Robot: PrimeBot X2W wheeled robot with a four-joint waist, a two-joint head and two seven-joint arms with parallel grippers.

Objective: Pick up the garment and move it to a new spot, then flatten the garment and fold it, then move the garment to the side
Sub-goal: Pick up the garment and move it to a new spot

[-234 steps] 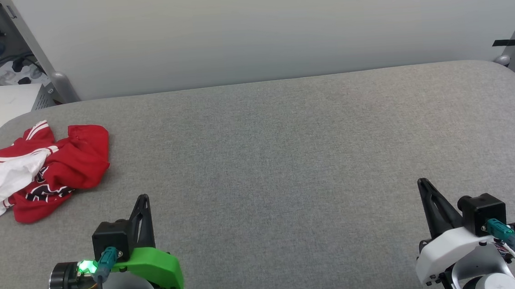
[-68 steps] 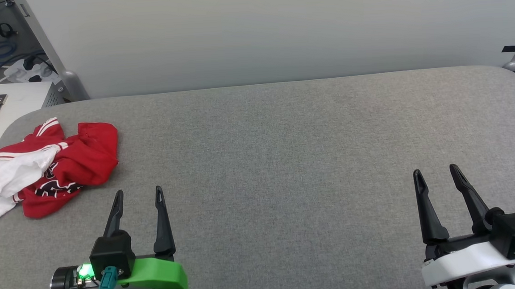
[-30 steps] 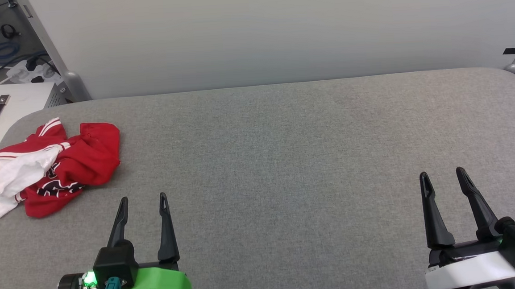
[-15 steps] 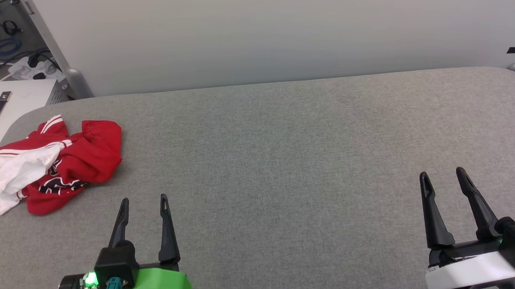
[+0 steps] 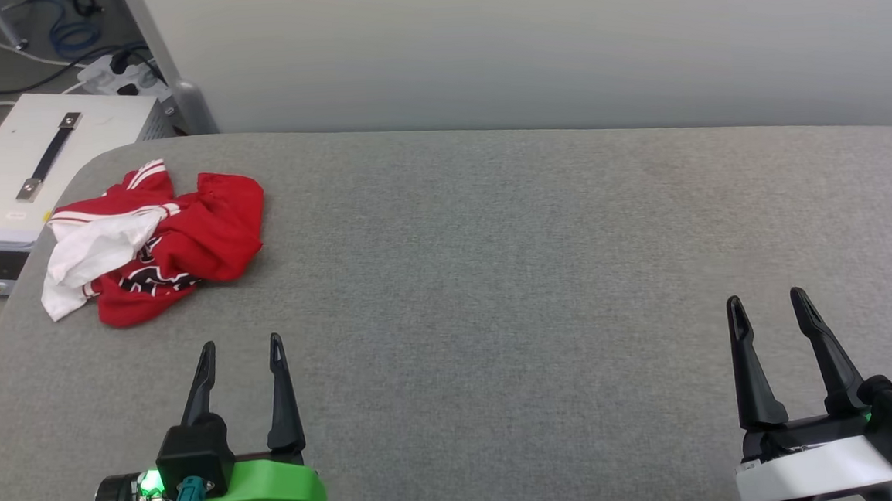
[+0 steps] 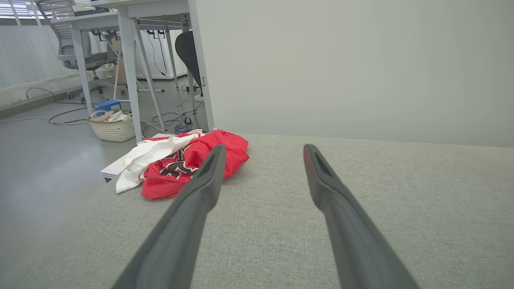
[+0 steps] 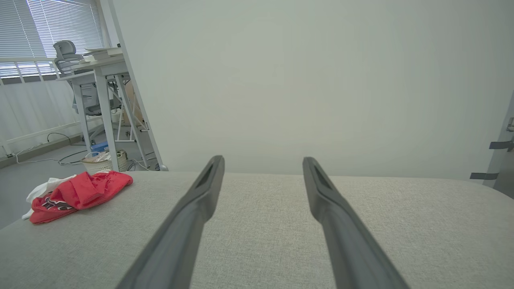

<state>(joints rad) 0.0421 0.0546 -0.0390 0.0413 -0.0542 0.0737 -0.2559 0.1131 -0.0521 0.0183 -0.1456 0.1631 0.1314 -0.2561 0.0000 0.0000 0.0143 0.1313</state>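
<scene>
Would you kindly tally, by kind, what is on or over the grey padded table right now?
Garment, crumpled, red and white: 1
Grippers, both open and empty, left gripper and right gripper: 2
Total: 3

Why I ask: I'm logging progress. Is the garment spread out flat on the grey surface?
No, the garment lies crumpled in a heap near the left edge of the grey surface.

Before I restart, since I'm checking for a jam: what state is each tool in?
Left tool: open, holding nothing.
Right tool: open, holding nothing.
</scene>
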